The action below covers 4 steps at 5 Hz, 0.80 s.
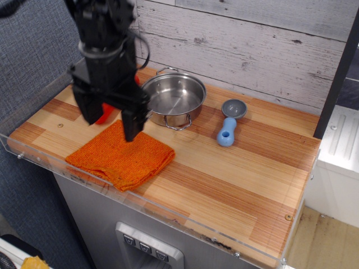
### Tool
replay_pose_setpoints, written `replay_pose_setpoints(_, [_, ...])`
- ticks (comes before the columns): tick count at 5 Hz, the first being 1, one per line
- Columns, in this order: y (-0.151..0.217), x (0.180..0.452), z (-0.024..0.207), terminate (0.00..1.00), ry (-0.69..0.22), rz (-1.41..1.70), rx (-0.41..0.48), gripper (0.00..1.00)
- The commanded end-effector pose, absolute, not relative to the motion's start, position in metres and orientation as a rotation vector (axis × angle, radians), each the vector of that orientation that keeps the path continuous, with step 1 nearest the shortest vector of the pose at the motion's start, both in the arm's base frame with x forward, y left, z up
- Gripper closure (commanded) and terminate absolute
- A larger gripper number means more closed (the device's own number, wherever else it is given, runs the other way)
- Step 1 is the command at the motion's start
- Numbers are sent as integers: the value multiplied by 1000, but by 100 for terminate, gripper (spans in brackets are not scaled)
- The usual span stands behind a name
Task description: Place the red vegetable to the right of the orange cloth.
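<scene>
The orange cloth (122,156) lies folded at the front left of the wooden table. The red vegetable (105,113) lies behind the cloth, mostly hidden by my gripper; only a small red patch shows between the fingers. My gripper (110,125) is black, hangs open over the vegetable, with one finger to its left and the other (132,125) over the cloth's back edge. It holds nothing.
A steel pot (173,100) stands right of the gripper, at the back. A blue scoop (229,123) lies right of the pot. A clear plastic rim (168,208) runs along the table's front and left edges. A plank wall stands behind.
</scene>
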State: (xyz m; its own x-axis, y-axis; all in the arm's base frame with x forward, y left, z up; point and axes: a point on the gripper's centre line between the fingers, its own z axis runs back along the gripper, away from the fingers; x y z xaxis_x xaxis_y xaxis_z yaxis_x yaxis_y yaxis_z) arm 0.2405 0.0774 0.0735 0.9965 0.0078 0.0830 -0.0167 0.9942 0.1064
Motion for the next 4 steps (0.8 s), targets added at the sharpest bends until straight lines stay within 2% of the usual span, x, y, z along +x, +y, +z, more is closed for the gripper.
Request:
replay_pose_setpoints(1, [117, 259, 63, 0, -102, 91, 121, 0])
replay_pose_setpoints(3, [144, 275, 68, 0, -142, 168, 109, 0])
replay_pose_setpoints(4, [151, 283, 64, 0, -146, 184, 108, 0])
